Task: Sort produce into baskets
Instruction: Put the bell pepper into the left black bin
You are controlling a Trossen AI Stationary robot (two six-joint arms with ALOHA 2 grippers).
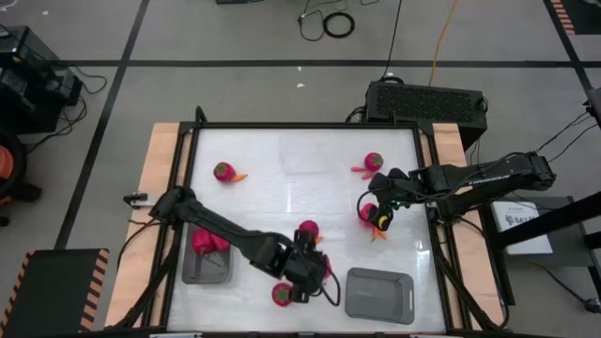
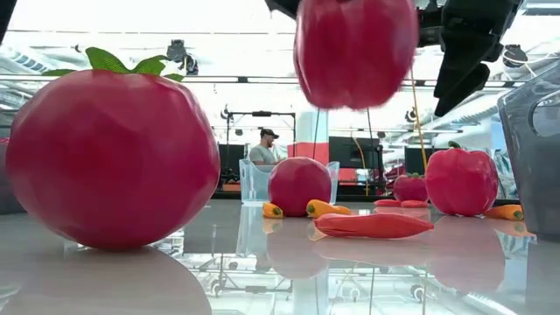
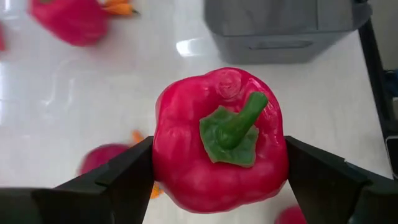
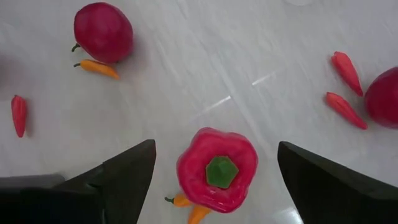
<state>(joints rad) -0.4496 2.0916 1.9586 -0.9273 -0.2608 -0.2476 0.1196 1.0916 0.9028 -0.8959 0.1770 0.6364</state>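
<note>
Two grey bins sit near the front edge of the table (image 1: pixel 282 202), and the scene reads from the left one (image 1: pixel 207 268), which has at least one magenta-red pepper (image 1: pixel 203 241) in it, across to the empty one (image 1: pixel 380 294) on the right. Between them the left gripper (image 1: pixel 302 269) is clamped on a red bell pepper (image 3: pixel 221 140); the wrist view shows a dark finger pressed flat against each side of its body, stem up, lifted clear of the white surface with the empty bin just ahead. A round red tomato (image 1: pixel 281 295) lies just beside that gripper, and another tomato (image 1: pixel 308 230) rests behind it. Farther left and back, a tomato (image 1: pixel 223 172) lies touching a small orange piece. Toward the right, the right gripper (image 1: pixel 376 208) hovers with its fingers spread wide over another bell pepper (image 4: pixel 217 169) standing stem up, with small orange pieces against it. These peppers look like light, hollow, stiff plastic with a smooth, slightly slippery skin, so a grip across the broad lobed middle, as the left arm has, seems safest; pinching the thin stem would likely let it twist loose. The slender chillies (image 4: pixel 346 73) would need a low pinch across their width.
</note>
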